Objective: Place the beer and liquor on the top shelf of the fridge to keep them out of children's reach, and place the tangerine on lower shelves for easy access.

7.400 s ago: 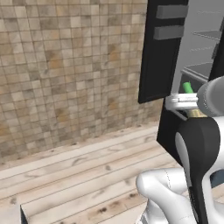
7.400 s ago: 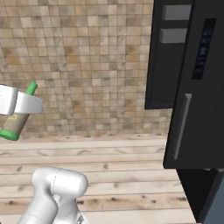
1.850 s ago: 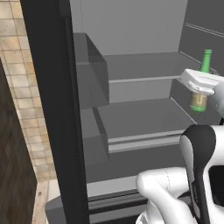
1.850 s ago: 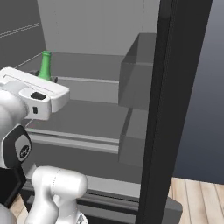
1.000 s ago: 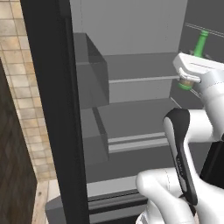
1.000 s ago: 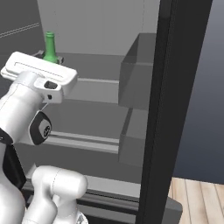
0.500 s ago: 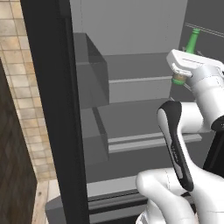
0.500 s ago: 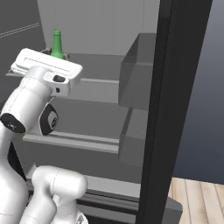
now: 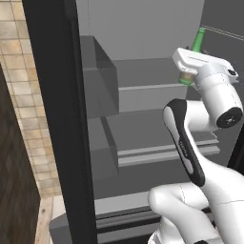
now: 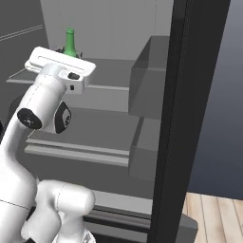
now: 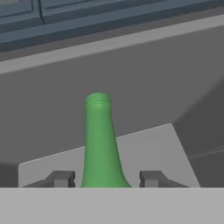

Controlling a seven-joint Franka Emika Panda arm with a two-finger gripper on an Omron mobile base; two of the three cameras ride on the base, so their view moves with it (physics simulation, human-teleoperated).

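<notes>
The beer point(image 9: 199, 40) is a slim green bottle, held upright with my gripper point(image 9: 188, 72) shut on its body. Its long neck rises above the white hand point(image 10: 60, 60) as the beer point(image 10: 70, 43) stands inside the open fridge point(image 9: 143, 28). It sits at the level of the top shelf of the fridge point(image 9: 143, 71), over that shelf's right part. Whether its base touches the top shelf point(image 10: 109, 71) I cannot tell. In the hand view the beer's neck point(image 11: 99, 144) stands between my two fingertips point(image 11: 61, 178). A wider lower shelf point(image 9: 157, 138) lies beneath.
The black fridge door point(image 9: 52, 119) stands open at the left with boxy grey door bins point(image 9: 97, 76). A second black door point(image 10: 185, 118) with its own bins point(image 10: 149, 80) stands open at the right side. My white arm point(image 9: 183, 138) rises in front of the lower shelf point(image 10: 90, 128).
The arm has raised the beer a little and carried it deeper into the fridge, toward the top shelf. The grip has stayed shut on it. The base has not moved.
</notes>
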